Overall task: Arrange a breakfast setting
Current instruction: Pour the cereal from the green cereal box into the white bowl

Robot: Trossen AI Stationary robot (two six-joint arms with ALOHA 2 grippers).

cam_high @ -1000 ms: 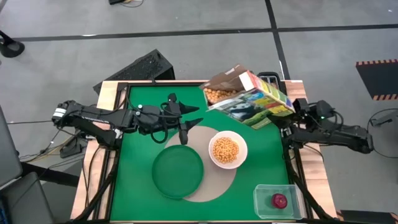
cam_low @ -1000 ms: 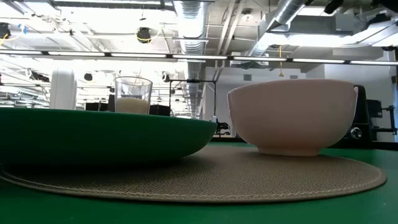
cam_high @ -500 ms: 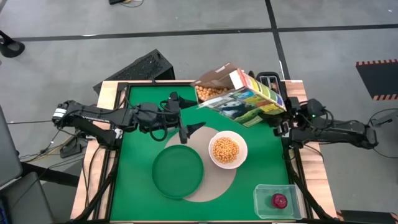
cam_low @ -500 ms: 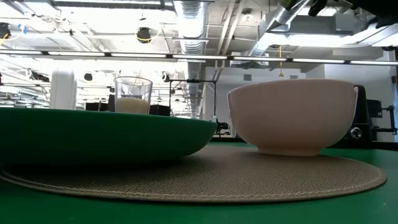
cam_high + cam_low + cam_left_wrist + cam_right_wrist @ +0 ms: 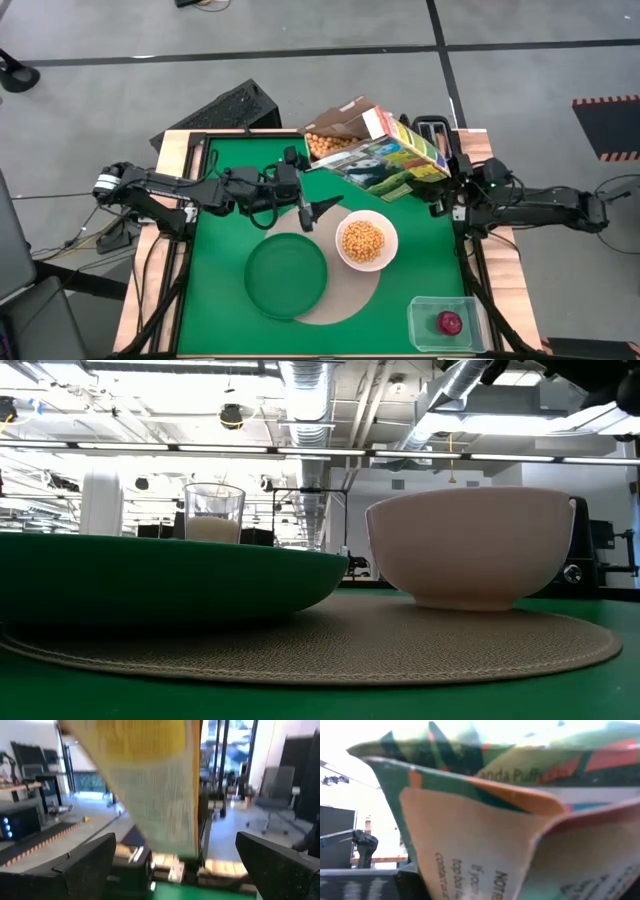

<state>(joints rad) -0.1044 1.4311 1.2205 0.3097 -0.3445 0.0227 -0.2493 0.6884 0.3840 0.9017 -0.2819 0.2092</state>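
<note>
L gripper (image 5: 318, 209) hangs w/ fingers spread, holding nothing, above the mat's (image 5: 350, 297) far edge, near the glass (image 5: 213, 512). Plate (image 5: 286, 277) and cereal-filled bowl (image 5: 365, 240) sit on mat. R gripper (image 5: 437, 196) grasps tilted cereal box (image 5: 385, 160) over table's far side.

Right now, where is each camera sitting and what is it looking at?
High view: above, looking straight down; both arms show, right gripper holding cereal box.
Low view: at table height, facing white bowl; no arms.
Left wrist: past its open fingers toward the box.
Right wrist: pressed against the box.
High and low share the bowl.
</note>
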